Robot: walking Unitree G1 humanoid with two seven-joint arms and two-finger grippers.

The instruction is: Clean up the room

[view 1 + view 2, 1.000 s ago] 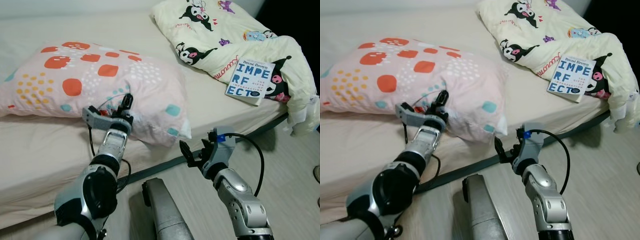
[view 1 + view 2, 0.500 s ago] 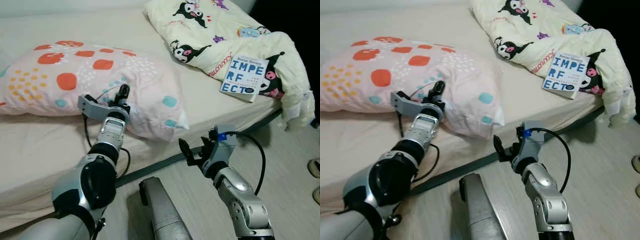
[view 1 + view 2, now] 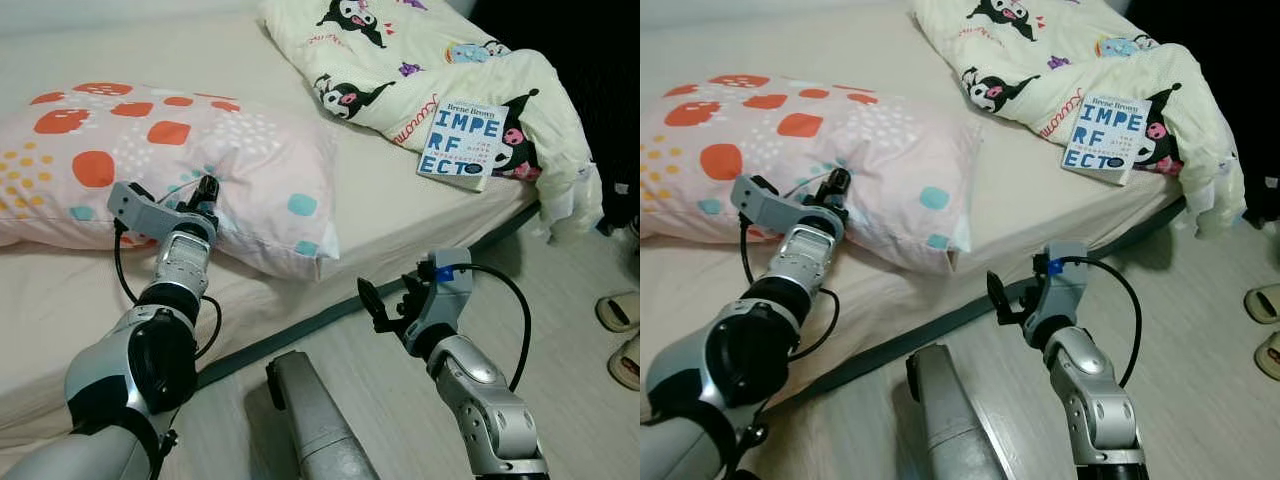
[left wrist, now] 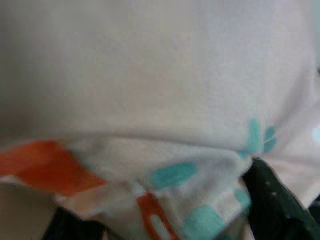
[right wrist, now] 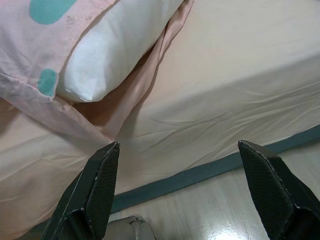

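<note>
A pink pillow [image 3: 200, 140] with orange and teal spots lies on the left part of the bed [image 3: 400, 210]. My left gripper [image 3: 205, 190] is at the pillow's near edge, open against its cover. In the left wrist view the bunched fabric [image 4: 165, 175] sits between the black fingers [image 4: 275, 200]. My right gripper [image 3: 388, 303] hangs open over the floor just in front of the bed's edge, with nothing in it. The right wrist view looks between its spread fingertips [image 5: 95, 185] at the pillow's corner [image 5: 100, 65] and the sheet.
A cream cartoon-print blanket [image 3: 400, 50] is heaped at the bed's far right, with a blue and white book [image 3: 460, 140] lying on it. Slippers [image 3: 620, 335] lie on the wooden floor at the right. A dark strip [image 3: 340, 310] runs along the bed's edge.
The camera has swung to the right, bringing the slippers into view. My left gripper is still at the pillow's edge. The right gripper holds its pose.
</note>
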